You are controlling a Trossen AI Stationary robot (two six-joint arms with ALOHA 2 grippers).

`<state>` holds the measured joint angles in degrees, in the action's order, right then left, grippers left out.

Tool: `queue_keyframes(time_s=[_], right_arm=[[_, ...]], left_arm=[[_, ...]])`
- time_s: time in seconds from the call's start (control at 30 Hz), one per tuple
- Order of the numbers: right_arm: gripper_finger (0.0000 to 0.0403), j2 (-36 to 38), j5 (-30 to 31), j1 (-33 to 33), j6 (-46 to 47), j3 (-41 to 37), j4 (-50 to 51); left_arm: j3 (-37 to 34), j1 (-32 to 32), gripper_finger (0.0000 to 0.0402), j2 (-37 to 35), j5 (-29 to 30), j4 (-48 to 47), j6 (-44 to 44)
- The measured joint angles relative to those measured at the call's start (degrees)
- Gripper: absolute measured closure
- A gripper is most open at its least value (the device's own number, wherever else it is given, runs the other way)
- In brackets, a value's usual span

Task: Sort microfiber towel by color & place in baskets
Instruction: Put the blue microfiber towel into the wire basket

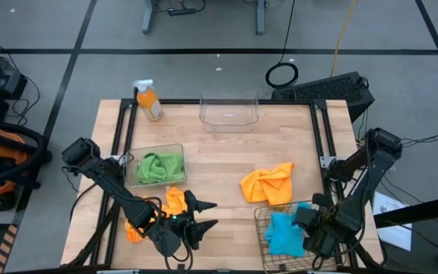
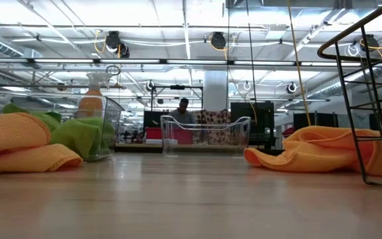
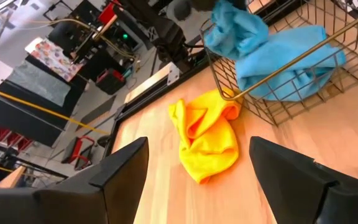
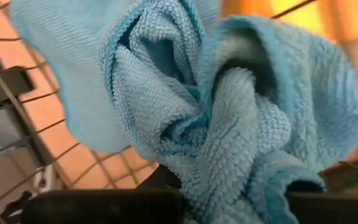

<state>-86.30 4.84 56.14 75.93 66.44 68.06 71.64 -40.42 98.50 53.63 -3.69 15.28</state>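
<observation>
Green towels [image 1: 159,167] lie bunched in a clear tub [image 1: 181,149] on the table's left side. One orange towel [image 1: 268,184] sits crumpled right of centre, just beside the wire-mesh basket [image 1: 260,228] at the near right, which holds blue towels [image 1: 284,234], one lifted in folds. Another orange towel [image 1: 174,202] lies rumpled at the near left. An empty clear tub [image 1: 229,111] stands at the far edge, near the middle.

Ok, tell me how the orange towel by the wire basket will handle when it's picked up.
The orange towel lies crumpled in soft folds, so it will probably droop and hang floppy. It looks light. Its edge lies against the wire basket, so it might snag.
</observation>
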Motion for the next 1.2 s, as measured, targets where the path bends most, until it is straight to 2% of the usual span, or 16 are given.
queue_keyframes(time_s=[0.17,0.33,0.53,0.73,0.9,1.1,1.2], right_arm=[[0.0363,0.0,-3.77,0.0,0.39,-5.34,-9.56],[0.032,0.0,-7.1,-0.14,2.94,-9.34,-12.83],[0.0253,0.02,-8.68,-0.15,4.43,-9.35,-11.81],[0.0202,0.04,-15.76,-0.15,4.47,-5.04,-11.94],[0.0194,0.04,-18.4,-0.15,6.0,0.91,-10.9],[0.0208,0.04,-18.31,0.0,8.13,6.43,-7.09],[0.0221,0.07,-16.2,0.89,8.52,7.06,-6.13]], left_arm=[[0.0,0.44,0.0116,0.0,-0.02,0.01,0.01],[0.0,0.7,0.0116,0.0,-0.05,-0.02,0.0],[0.0,0.71,0.0116,0.0,-0.11,-0.08,-0.01],[0.0,1.5,0.0116,0.0,-0.2,-0.24,-1.7],[0.0,1.99,0.0116,0.0,-0.46,-2.75,-4.5],[-0.01,1.77,0.0116,0.0,-0.5,-3.3,-4.87],[-0.02,1.77,0.0116,0.0,-0.48,-3.34,-5.89]])
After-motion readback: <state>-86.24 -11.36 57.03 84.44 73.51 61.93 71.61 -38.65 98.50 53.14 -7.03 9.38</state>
